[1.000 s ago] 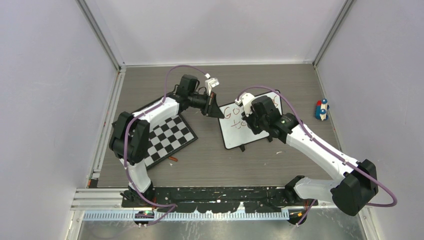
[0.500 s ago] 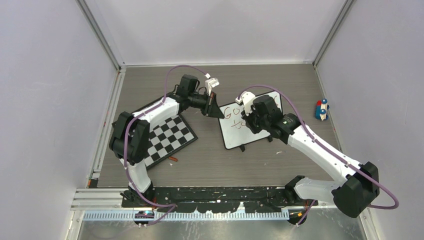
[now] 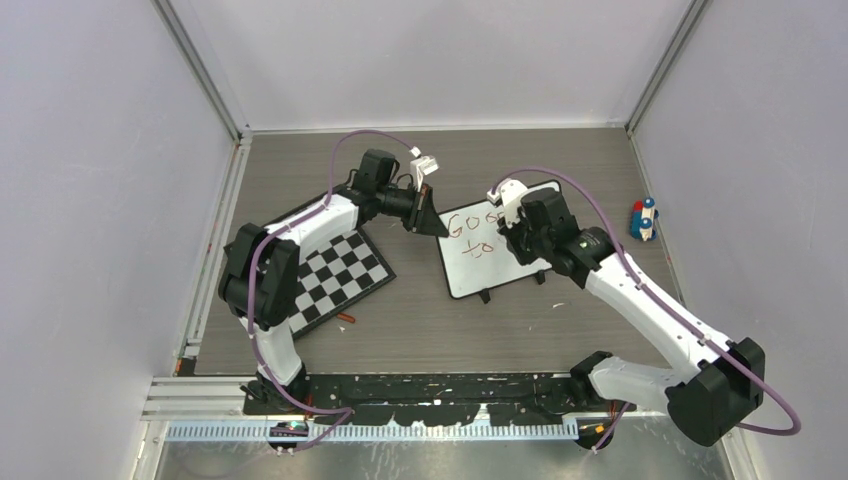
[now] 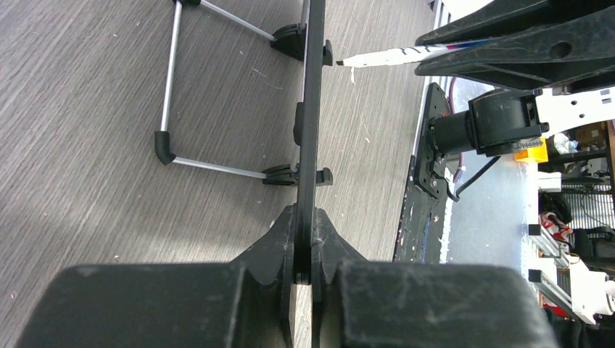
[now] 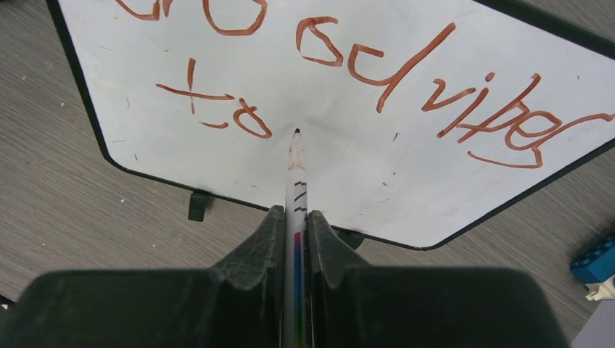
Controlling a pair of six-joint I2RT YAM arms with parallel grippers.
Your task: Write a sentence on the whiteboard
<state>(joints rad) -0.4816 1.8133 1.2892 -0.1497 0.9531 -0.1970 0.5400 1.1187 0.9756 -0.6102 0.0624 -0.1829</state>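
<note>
- Your table (image 3: 420, 320) is grey wood-grain. The whiteboard (image 3: 482, 275) stands near its middle, leaning back on a wire stand (image 4: 170, 87), just right of the checkerboard (image 3: 340, 275).
- Treat the board as light, stiff and slick-faced. I judge it would slide or tip back under pen pressure, so take it by the thin frame edge, never the writing face.
- The sentence (image 5: 406, 69) reads "Good vibes" on top and "to" beneath, in red-brown. The second line looks unfinished.
- Your left gripper (image 4: 304, 217) is pinched tight on the board's left edge, near the far corner, bracing it.
- Your right gripper (image 5: 296, 217) is clamped on the marker (image 5: 296, 170), holding the barrel well back from the tip.
- The marker is thin and smooth, and I judge it could twist between the fingers if pressed hard. Its tip sits at the board just right of "to"; I cannot tell whether it touches.
</note>
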